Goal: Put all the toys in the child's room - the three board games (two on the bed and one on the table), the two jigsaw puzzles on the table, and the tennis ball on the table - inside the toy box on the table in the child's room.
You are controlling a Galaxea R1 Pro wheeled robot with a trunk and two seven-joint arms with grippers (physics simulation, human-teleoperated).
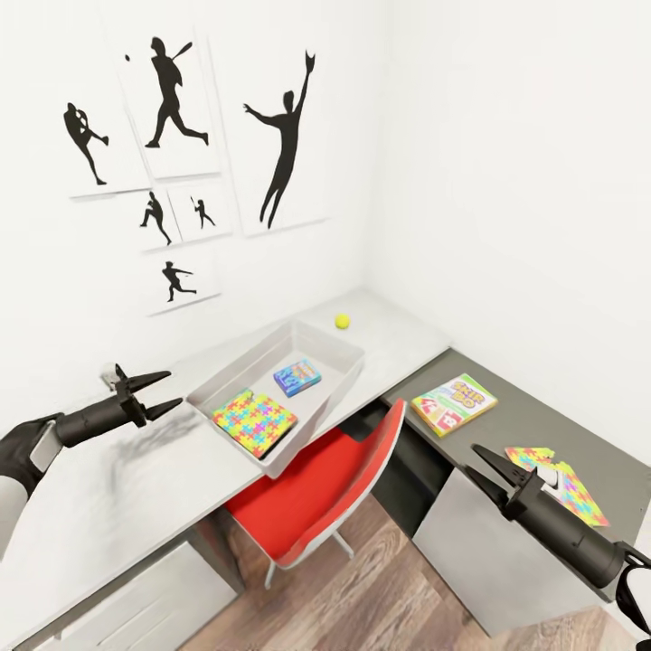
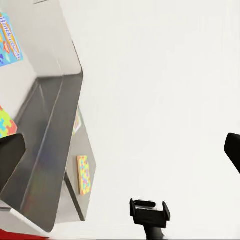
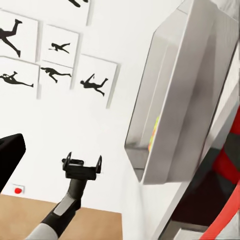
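While the toy box (image 1: 336, 357) sits at an angle on the pale counter (image 1: 108, 488), one corner reaching past the front edge above the red chair (image 1: 316, 488), it holds one small blue board game (image 1: 297, 376) and one jigsaw puzzle (image 1: 254, 421). One tennis ball (image 1: 342, 320) lies on bare counter between the box and the back corner by the wall. On the dark cabinet top (image 1: 542, 420), one white and green board game (image 1: 454, 403) lies near the front edge, and a second jigsaw puzzle (image 1: 565, 484) lies further along, well apart from it. The left tool (image 1: 161, 392) hovers over open counter beside the box, fingers spread wide and empty. The right tool (image 1: 484, 470) hangs at the cabinet's front edge, just beside the second puzzle, fingers spread wide and empty.
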